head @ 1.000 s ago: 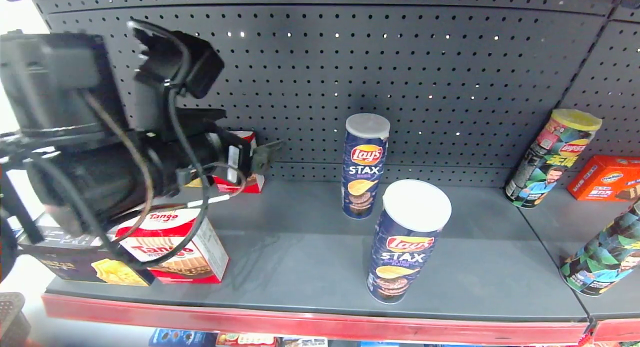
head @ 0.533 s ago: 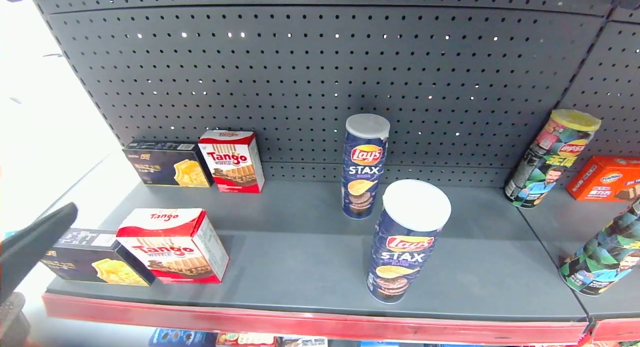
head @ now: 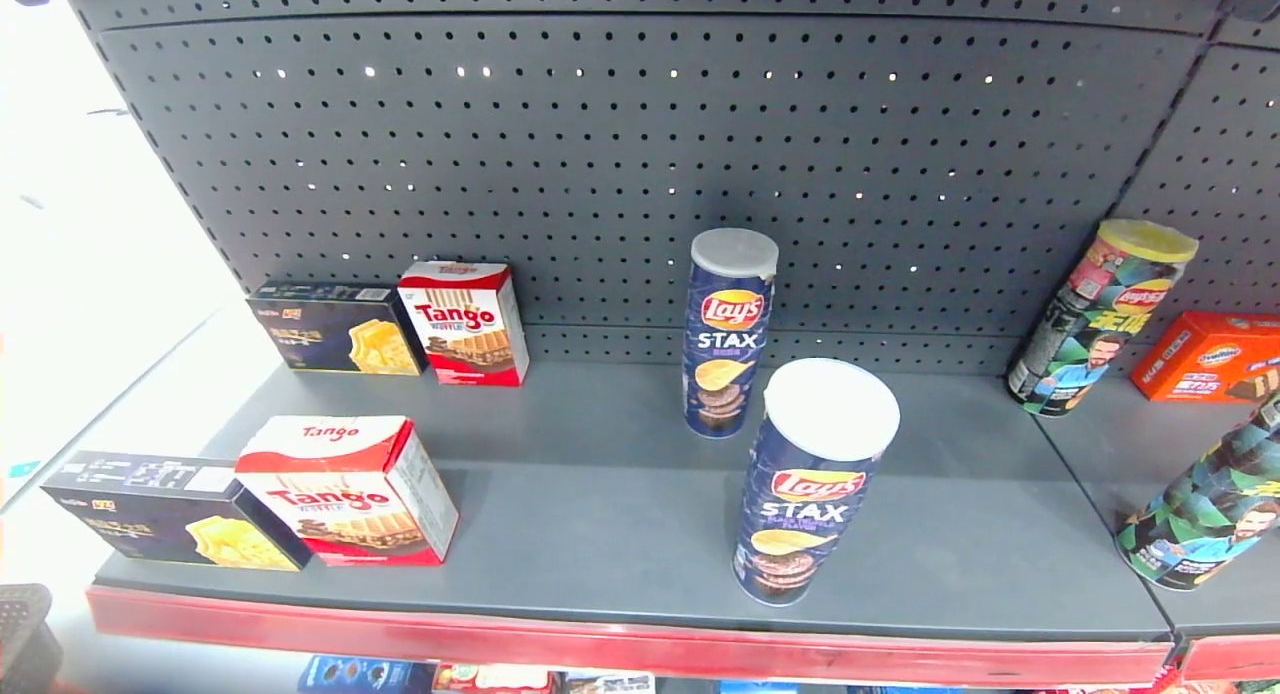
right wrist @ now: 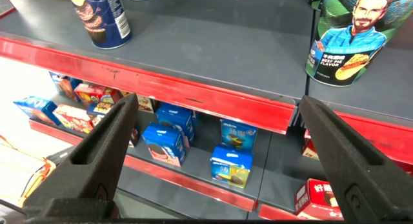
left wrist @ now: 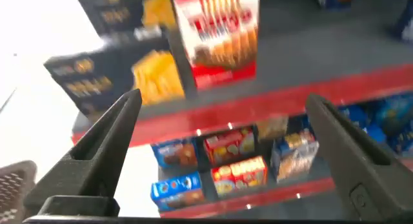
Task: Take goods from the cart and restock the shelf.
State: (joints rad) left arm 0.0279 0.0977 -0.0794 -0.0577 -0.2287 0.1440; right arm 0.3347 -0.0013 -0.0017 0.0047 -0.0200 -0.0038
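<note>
A dark mesh corner [head: 22,634] is sitting below and off the front left corner of the shelf [head: 600,534]. I am taking it for the cart, though too little of it is showing to be sure. The left pincer [left wrist: 222,101] is hanging released and empty. It is facing that same corner from just below the red front edge, with the black box [left wrist: 116,79] and the wafer box [left wrist: 219,30] standing above it and the mesh close by. The goods to fetch are therefore probably lying leftward and downward of it, and the left arm is looking the nearer one for the pick.

Further along the shelf, a gap is lying between the wafer box and the back blue can [head: 730,334]. That can and the front blue can [head: 815,484] are both standing upright.

The right pincer [right wrist: 219,102] is likewise hanging released and empty. It is sitting below the front edge toward the right end, between the front blue can and a green can [right wrist: 348,37], well apart from the mesh. No item inside the cart is showing, so I am not able to tell how its long axis is lying.
</note>
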